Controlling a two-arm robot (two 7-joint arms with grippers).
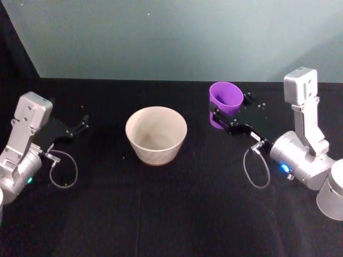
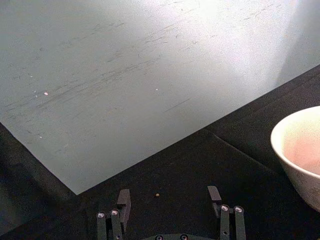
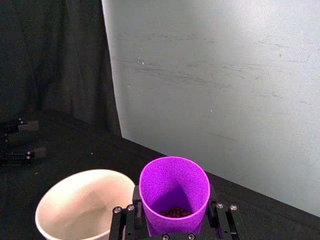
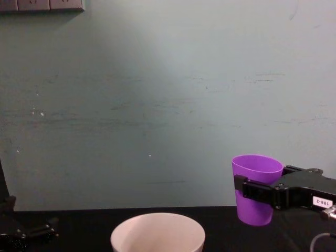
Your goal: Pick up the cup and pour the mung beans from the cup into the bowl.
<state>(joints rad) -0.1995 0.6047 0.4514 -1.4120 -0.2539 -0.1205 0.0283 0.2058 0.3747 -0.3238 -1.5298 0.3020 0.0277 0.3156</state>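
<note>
right gripper [image 1: 229, 110] clamped on cup [image 1: 225, 96], one finger each side, cup upright between them. mung beans [image 3: 174, 212] sat at cup bottom. bowl [image 1: 156, 134] stood apart on gripper's left, rim lower than cup. left gripper [image 1: 75, 128] spread wide, empty, parked beyond bowl's far side.

Between the right fingers [image 4: 254, 190], closed round the cup [image 4: 257, 168], and the bowl [image 1: 155, 151] to their left, bare desk [image 1: 161, 214] lies open. The wall [image 4: 157, 105] stands near beyond them. The spread left fingers [image 2: 123, 199] face bare desk, bowl aside.
</note>
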